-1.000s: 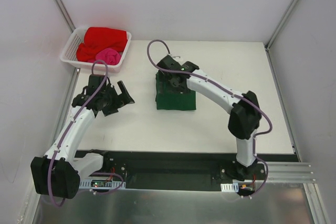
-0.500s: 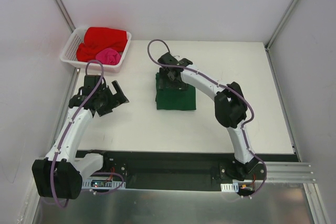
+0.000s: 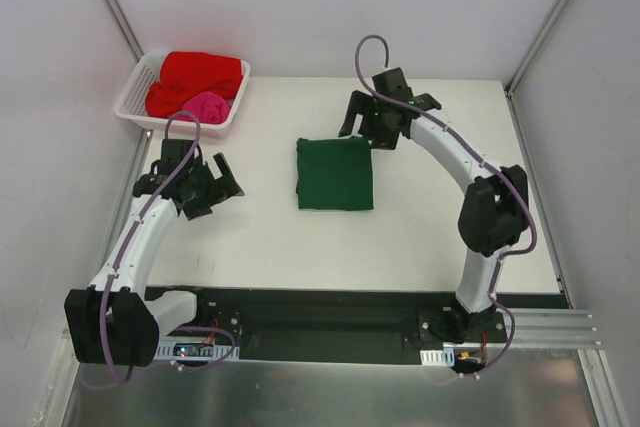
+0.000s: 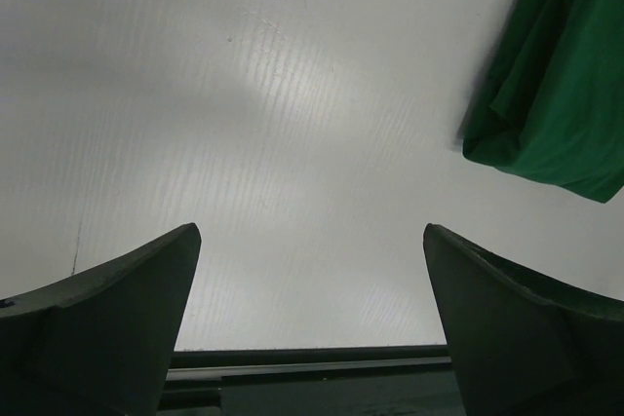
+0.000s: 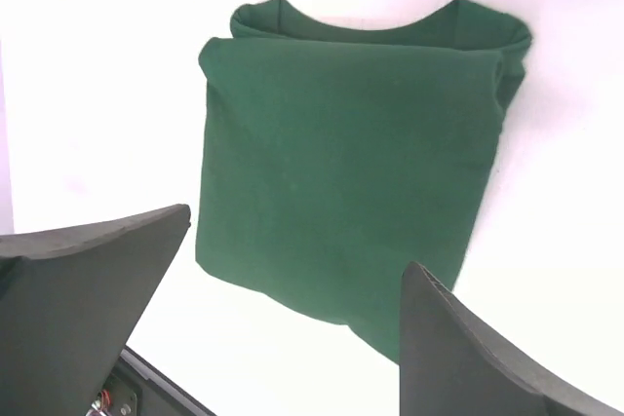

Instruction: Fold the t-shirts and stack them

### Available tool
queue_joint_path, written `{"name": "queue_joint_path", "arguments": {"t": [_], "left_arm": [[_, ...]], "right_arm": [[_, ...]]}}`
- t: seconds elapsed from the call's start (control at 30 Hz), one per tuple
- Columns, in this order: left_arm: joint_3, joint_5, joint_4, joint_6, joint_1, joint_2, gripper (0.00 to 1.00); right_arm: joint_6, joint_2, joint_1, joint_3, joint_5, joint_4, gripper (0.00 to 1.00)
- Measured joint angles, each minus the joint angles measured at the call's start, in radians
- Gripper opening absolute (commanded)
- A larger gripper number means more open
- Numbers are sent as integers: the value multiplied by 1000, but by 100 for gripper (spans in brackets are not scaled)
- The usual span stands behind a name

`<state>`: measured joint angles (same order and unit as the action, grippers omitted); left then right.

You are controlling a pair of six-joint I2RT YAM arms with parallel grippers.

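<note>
The dark green t-shirt [image 3: 335,173] lies folded into a flat square in the middle of the table; it also shows in the right wrist view [image 5: 341,163] and at the right edge of the left wrist view [image 4: 556,85]. The red t-shirt [image 3: 195,77] and the pink t-shirt [image 3: 208,106] lie bunched in the white basket [image 3: 132,97] at the back left. My left gripper [image 3: 222,179] is open and empty, left of the green shirt. My right gripper [image 3: 365,125] is open and empty, raised above the shirt's back right corner.
The table's black front rail [image 3: 330,307] runs along the near edge between the two arm bases. White walls close in the left, back and right sides.
My right gripper has swung back and to the right above the green t-shirt, leaving the shirt folded flat. My left gripper has shifted slightly left.
</note>
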<state>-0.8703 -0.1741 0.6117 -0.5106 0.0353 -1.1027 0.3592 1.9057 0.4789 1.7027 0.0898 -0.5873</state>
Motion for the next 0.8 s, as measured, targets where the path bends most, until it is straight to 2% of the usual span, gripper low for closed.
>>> {"name": "queue_joint_path", "arguments": {"t": [0.1,0.2,0.33,0.43,0.6,0.8], "left_arm": [[-17,0,0,11,-5,-25,99],[-31,1,0,29,-11,-50,99],[-39,1,0,40,-18,-70,99],[-40,0,-1,48,-39,-70,99],[-40,0,0,51,-63,-60,99],[-40,-1,0,51,-63,-39,99]], "right_arm": [[2,-41,10,-5,-18,-10,96],[18,-16,104,34,-71,-60,96],[58,155,228,225,-127,-150,97],[76,297,273,331,-159,-169,96],[98,401,269,311,-217,-220,96],[95,376,225,219,-238,-206,96]]}}
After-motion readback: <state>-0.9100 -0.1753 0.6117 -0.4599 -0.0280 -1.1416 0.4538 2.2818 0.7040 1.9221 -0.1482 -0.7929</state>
